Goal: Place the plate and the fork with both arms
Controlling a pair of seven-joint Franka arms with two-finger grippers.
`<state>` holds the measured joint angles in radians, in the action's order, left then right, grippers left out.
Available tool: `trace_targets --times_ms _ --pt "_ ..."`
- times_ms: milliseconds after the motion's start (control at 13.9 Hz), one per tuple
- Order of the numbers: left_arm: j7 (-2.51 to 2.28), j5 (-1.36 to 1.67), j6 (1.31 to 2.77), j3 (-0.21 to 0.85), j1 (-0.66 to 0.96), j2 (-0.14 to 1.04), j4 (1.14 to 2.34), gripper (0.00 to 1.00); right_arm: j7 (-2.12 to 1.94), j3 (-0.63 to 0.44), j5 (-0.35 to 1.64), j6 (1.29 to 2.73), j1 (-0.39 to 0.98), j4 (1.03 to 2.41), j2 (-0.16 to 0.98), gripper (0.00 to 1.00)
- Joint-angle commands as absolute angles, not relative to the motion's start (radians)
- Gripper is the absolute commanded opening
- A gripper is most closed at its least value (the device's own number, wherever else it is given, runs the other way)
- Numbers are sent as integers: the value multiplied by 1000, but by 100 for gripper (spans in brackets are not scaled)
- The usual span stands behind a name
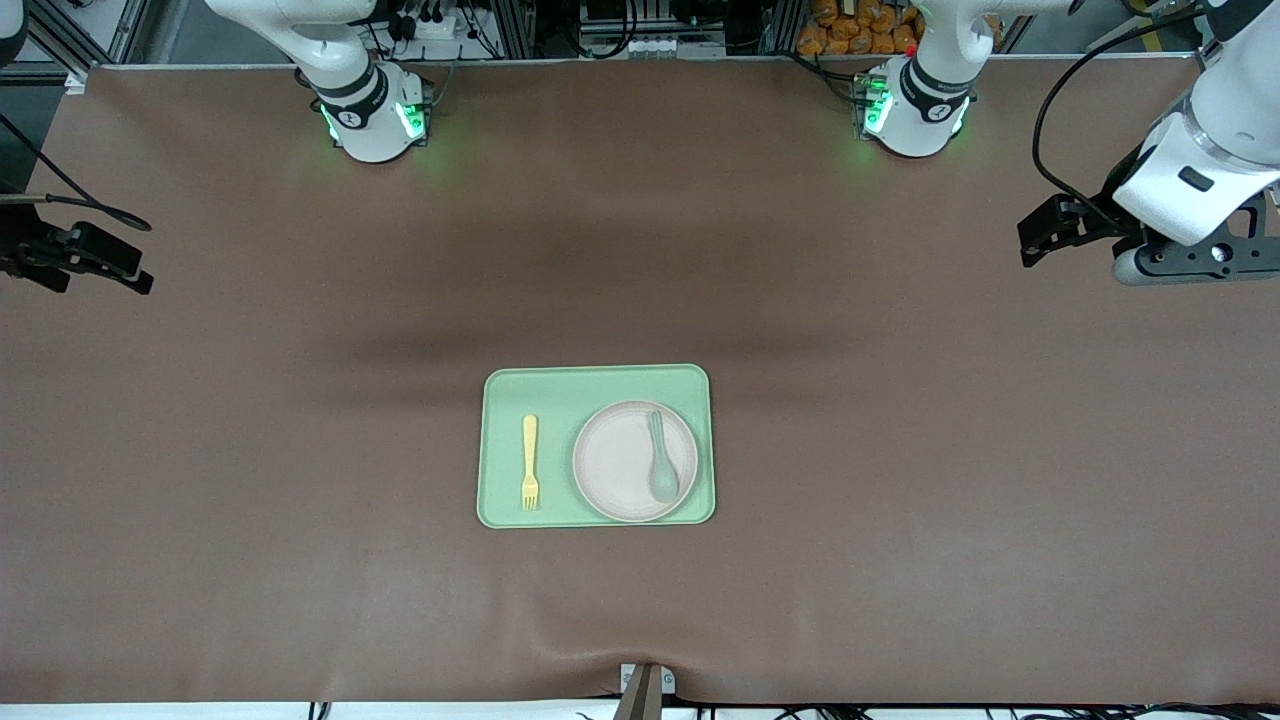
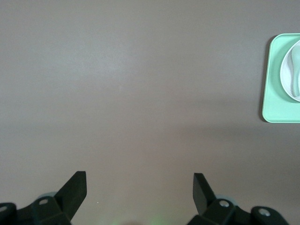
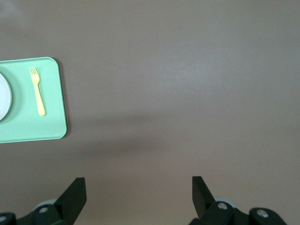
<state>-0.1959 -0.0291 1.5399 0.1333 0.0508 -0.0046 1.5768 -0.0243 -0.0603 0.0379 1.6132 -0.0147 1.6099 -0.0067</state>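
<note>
The off-white plate [image 1: 615,465] lies on the pale green tray [image 1: 596,385] at mid-table, on the side toward the left arm's end. The yellow fork [image 1: 530,462] lies on the tray beside the plate, toward the right arm's end, tines toward the front camera. My left gripper [image 1: 1040,235] is open and empty over bare table at the left arm's end; its wrist view [image 2: 139,180] shows the tray's edge [image 2: 272,93] and the plate's rim [image 2: 287,65]. My right gripper [image 1: 110,265] is open and empty over the right arm's end; its wrist view [image 3: 139,185] shows the fork [image 3: 37,91].
A pale green spoon [image 1: 662,470] lies on the plate. The brown table mat [image 1: 300,450] spreads wide around the tray. The arm bases [image 1: 375,115] stand along the table's edge farthest from the front camera.
</note>
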Motion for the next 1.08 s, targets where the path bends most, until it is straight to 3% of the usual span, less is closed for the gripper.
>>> trace_targets --times_ms 0,1008 --pt "-181 -14 1549 135 51 -15 1585 100 -32 -44 34 1588 -23 1571 6 100" --pt "-184 -29 1548 133 46 0 1556 100 -34 -41 38 1588 -18 1557 8 100"
